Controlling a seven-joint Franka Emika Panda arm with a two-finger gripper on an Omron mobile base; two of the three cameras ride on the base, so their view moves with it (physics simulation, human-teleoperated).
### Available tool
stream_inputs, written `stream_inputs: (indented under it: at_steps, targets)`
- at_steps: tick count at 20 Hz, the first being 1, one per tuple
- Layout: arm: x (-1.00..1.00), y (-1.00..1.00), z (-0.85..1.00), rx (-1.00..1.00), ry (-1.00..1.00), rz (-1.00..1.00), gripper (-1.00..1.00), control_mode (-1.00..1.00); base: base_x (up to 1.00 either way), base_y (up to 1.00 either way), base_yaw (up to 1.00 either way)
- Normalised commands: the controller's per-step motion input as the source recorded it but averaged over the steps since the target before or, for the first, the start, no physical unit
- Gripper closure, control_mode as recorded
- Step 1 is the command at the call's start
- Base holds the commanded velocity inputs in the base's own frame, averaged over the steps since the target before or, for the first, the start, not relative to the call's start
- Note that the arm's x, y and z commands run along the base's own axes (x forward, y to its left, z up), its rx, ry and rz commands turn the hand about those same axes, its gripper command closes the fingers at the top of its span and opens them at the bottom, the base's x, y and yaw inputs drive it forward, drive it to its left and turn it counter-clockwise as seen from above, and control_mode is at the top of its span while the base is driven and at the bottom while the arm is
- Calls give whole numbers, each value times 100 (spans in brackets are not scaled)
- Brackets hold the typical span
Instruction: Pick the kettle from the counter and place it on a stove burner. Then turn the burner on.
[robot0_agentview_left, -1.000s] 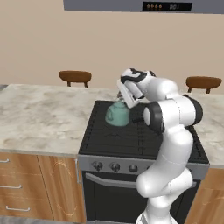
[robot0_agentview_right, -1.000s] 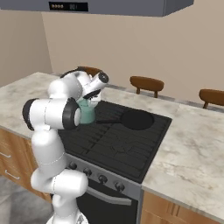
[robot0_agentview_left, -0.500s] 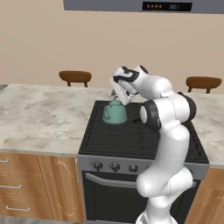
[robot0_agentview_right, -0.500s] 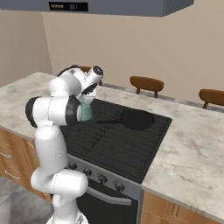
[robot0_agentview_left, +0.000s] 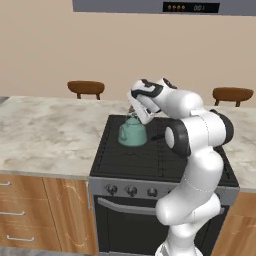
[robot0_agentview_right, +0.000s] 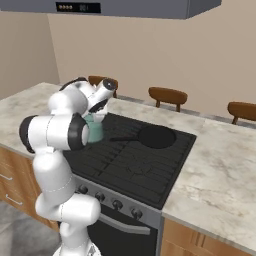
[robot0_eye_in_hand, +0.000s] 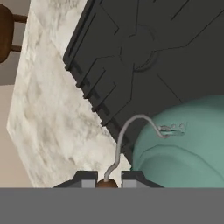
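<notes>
In the left base view, the kettle (robot0_agentview_left: 132, 133) sits over the far left stove burner (robot0_agentview_left: 131, 141) of the black range, just right of the counter (robot0_agentview_left: 47, 135). The gripper (robot0_agentview_left: 134, 113) points down at the top of the kettle, where the handle is. Silver knobs (robot0_agentview_left: 131, 190) line the range's near front, and a wooden chair back (robot0_agentview_left: 86, 88) shows beyond the counter.

In the right base view, the arm hides most of the kettle (robot0_agentview_right: 94, 129); a black frying pan (robot0_agentview_right: 152, 136) lies on the far grate to its right.

In the hand view, the fingertips (robot0_eye_in_hand: 86, 180) are clamped together on the brown grip of the kettle's thin arched handle (robot0_eye_in_hand: 127, 136), with the teal body (robot0_eye_in_hand: 183, 144) below and the grate (robot0_eye_in_hand: 144, 52) and counter (robot0_eye_in_hand: 52, 113) beyond.
</notes>
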Motion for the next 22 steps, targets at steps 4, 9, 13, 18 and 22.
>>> stream_inputs:
  at_steps: [4,9,13,18,22]
  targets:
    - [0,5,0,0,-25,0,100,-100,0,0,0]
    - [0,5,0,0,-21,0,100,-100,0,0,0]
    - [0,0,0,0,-1,0,100,-100,0,0,0]
    - [0,0,-7,0,0,0,100,-100,0,0,0]
    - [0,1,-12,0,0,0,100,-100,0,0,0]
